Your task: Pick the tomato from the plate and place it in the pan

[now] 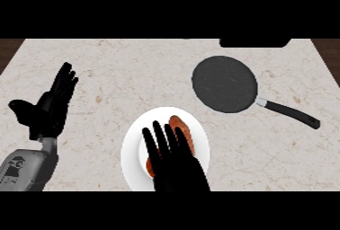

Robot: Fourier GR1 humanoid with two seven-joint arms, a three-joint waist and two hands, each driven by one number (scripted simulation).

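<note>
Where straight-fingered right hand (174, 164) overlies: glossy tomato (181, 132).

Tomato (181, 130): reddish-orange, lying on white plate (134, 152), mostly hidden beneath straight fingers of right hand (174, 166); only edges show beside fingers. Pan (224, 83): dark, round, empty, well beyond hand to its upper right, black handle pointing lower right.

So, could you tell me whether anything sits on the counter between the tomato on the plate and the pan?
Nothing visible does. The tomato lies on the white plate under the right hand, and the stretch of marble counter up and right to the dark pan holds no object. The left hand rests open at the left.
</note>
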